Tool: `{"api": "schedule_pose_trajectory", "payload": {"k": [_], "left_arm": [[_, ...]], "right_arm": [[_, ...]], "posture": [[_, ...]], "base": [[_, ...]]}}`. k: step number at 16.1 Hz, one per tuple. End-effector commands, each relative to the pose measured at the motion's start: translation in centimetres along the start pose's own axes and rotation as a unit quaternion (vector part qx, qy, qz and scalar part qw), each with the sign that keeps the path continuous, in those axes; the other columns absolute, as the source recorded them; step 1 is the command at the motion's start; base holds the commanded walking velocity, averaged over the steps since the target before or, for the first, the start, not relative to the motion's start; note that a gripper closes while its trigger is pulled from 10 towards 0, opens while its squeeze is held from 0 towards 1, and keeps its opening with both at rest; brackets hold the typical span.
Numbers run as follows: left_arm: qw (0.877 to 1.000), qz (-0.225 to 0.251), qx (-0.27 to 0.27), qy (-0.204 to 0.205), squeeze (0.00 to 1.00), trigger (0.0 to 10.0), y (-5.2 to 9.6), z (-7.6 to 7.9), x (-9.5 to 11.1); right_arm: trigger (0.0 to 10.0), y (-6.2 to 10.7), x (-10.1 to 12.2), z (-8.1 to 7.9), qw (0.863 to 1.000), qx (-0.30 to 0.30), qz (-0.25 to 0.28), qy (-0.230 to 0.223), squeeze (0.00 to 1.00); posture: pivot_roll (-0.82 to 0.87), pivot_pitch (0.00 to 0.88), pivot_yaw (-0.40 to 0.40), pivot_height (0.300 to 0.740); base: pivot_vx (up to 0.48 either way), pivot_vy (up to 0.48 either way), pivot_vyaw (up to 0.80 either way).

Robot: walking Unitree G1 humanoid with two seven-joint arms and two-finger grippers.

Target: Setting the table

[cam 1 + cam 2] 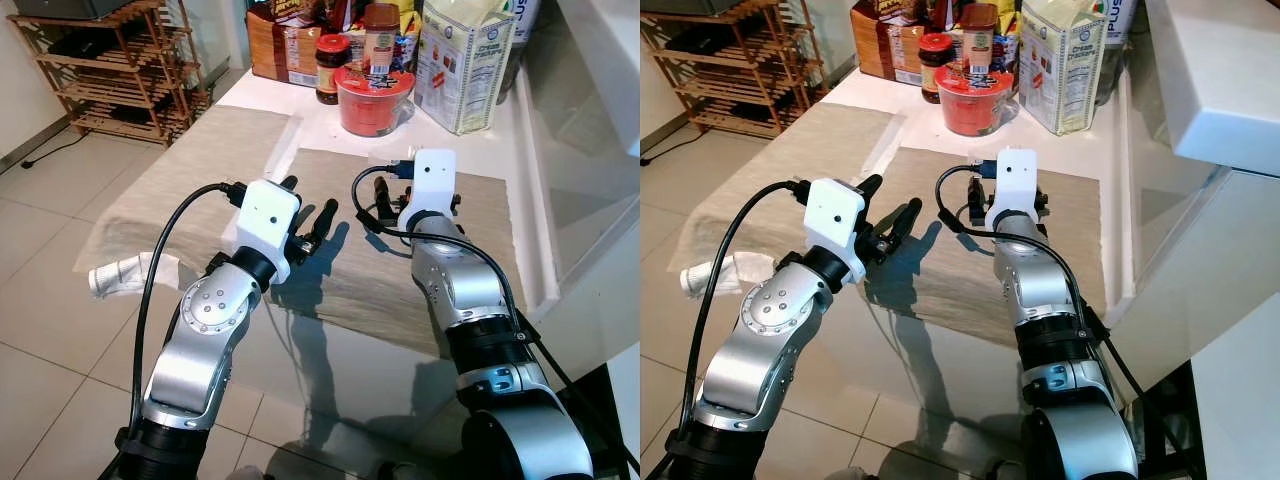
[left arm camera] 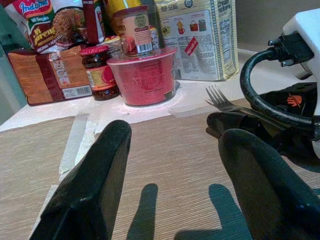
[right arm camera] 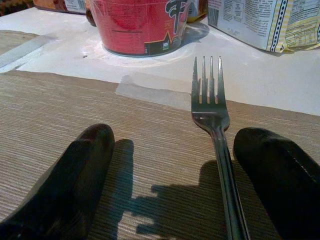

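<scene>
Here, over the tan placemat (image 1: 420, 290) on the white table (image 1: 250, 95), my right gripper (image 3: 172, 170) hangs low with its two black fingers (image 3: 75, 175) spread apart and a fork (image 3: 212, 120) lying between them, tines pointing toward the red bowl (image 3: 140, 25) at the mat's far edge. I judge the fork to be resting on the mat and not pinched, since I see a gap on either side of its handle. My left gripper (image 2: 175, 190) hovers just beside, also spread wide and holding nothing, aimed at the same red bowl, a dark jar (image 2: 100, 72) and a printed carton (image 2: 200, 40).

The risk from here, as I judge it, is the fork's place between my fingers: it lies closer to one finger than the other, so a closing pinch could push it sideways or spin it flat across the mat before it is caught. A thin, smooth handle may also slip out when lifted. My two grippers are near each other, and a careless swing could knock them together or tip the bowl.

The right wrist view gives the fork plainly, tines and handle; from my head the right wrist housing covers it. The left wrist view catches the tines poking past my right fingers. The head views also take in a second mat (image 1: 190, 170), a rolled cloth (image 1: 120, 275) at its near edge and a wooden rack (image 1: 110, 70) on the tiled floor.
</scene>
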State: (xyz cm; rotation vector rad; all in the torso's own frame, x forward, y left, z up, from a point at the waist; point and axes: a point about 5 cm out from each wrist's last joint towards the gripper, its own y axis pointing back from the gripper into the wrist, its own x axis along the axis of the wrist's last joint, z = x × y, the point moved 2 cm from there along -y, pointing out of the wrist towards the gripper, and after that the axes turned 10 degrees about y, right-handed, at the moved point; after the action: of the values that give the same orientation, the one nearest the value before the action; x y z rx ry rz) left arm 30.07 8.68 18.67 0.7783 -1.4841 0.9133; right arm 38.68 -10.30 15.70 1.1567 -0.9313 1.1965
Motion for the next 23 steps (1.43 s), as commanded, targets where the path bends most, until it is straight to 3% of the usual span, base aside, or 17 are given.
{"api": "schedule_pose_trajectory", "payload": {"k": [1,9,12,14,17,21,22,23], "left_arm": [[1.000,-0.001,0.001,-0.006,0.00,10.0,0.1,0.0,0.2],[1.000,-0.001,-0.005,-0.005,0.00,10.0,-0.1,0.3,0.1],[1.000,-0.006,-0.011,-0.002,0.00,10.0,0.1,0.3,-0.1],[0.998,-0.033,-0.045,-0.014,0.00,10.0,1.0,0.5,-0.9],[0.997,-0.048,-0.053,-0.024,0.00,10.0,1.6,-0.1,-1.2],[0.997,-0.039,-0.065,-0.019,0.00,10.0,1.3,0.5,-0.3],[0.997,-0.038,-0.067,-0.016,0.00,10.0,1.3,0.6,-0.2],[0.997,-0.040,-0.070,-0.013,0.00,10.0,1.3,0.7,-0.2]], "right_arm": [[10.0,0.1,-1.2,0.1,1.000,-0.004,-0.025,0.007,0.00],[10.0,0.6,0.1,1.8,0.998,-0.058,0.027,0.027,0.00],[10.0,0.7,-0.6,2.0,0.998,-0.062,0.015,0.028,0.00],[10.0,0.7,-1.3,1.9,0.998,-0.060,0.005,0.031,0.00],[10.0,0.5,-2.0,1.7,0.998,-0.056,-0.009,0.026,0.00],[9.9,0.4,-2.8,0.9,0.999,-0.036,-0.029,0.007,0.00],[3.3,0.5,-2.9,0.8,0.999,-0.033,-0.030,0.005,0.00],[0.0,0.6,-3.1,0.8,0.999,-0.031,-0.034,0.003,0.00]], "posture": [[0.09,0.049,0.017,0.740],[0.07,0.050,0.025,0.740],[0.07,0.058,0.026,0.740],[0.08,0.065,0.028,0.740],[0.09,0.069,0.033,0.740],[0.10,0.072,0.031,0.740],[0.10,0.074,0.030,0.740],[0.10,0.074,0.030,0.740]], "base": [[0.000,0.000,0.00],[0.000,0.000,0.00],[0.000,0.000,0.00],[0.000,0.000,0.00],[0.000,0.000,0.00],[0.000,0.000,0.00],[0.000,0.000,0.00],[0.000,0.000,0.00]]}}
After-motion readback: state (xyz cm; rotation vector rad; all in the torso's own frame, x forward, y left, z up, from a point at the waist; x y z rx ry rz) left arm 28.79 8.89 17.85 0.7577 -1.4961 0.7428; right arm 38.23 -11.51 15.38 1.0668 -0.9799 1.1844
